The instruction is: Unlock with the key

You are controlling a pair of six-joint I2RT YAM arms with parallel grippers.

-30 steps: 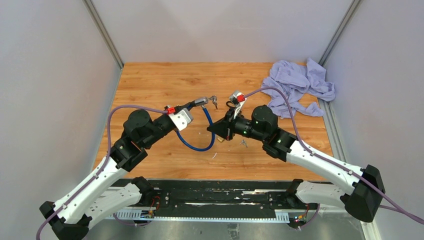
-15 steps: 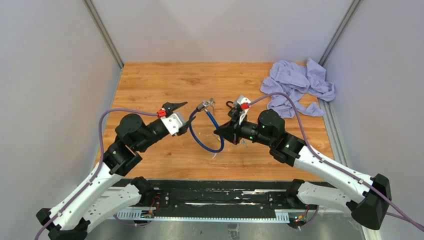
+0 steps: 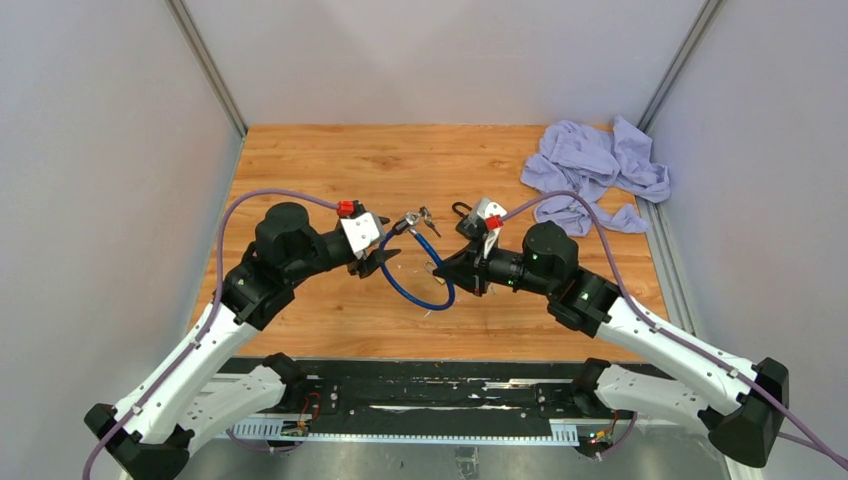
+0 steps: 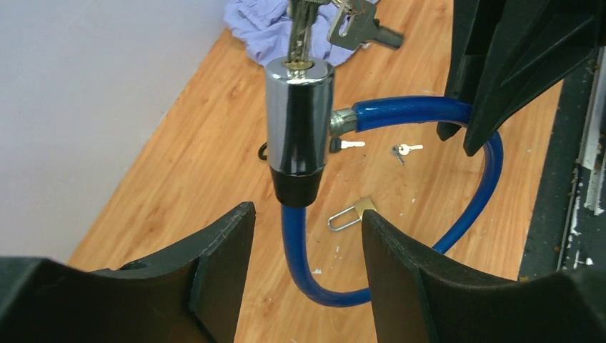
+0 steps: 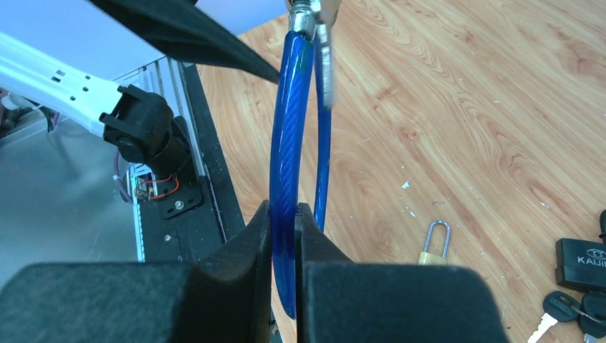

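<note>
A blue cable lock [image 3: 415,290] hangs in a loop above the wooden table. Its chrome cylinder head [image 4: 299,121] stands upright with a key [image 4: 300,32] in its top and spare keys dangling from the ring. My right gripper [image 5: 284,221] is shut on the blue cable [image 5: 289,128] and holds the loop up. My left gripper [image 4: 307,212] is open just below the head, a finger on either side of the cable [image 4: 314,264] and touching nothing. From above, the left gripper [image 3: 383,258] sits left of the loop and the right gripper [image 3: 452,272] right of it.
A small brass padlock [image 5: 431,246] and loose small keys [image 4: 407,149] lie on the table under the loop. A black padlock with keys [image 5: 582,257] lies near the right arm. A crumpled lilac cloth [image 3: 595,175] sits at the back right. Grey walls enclose the table.
My left gripper let go of the lock head, opened, drew back left, then returned lower around the cable. The right gripper kept its grip and shifted slightly right with the loop.
</note>
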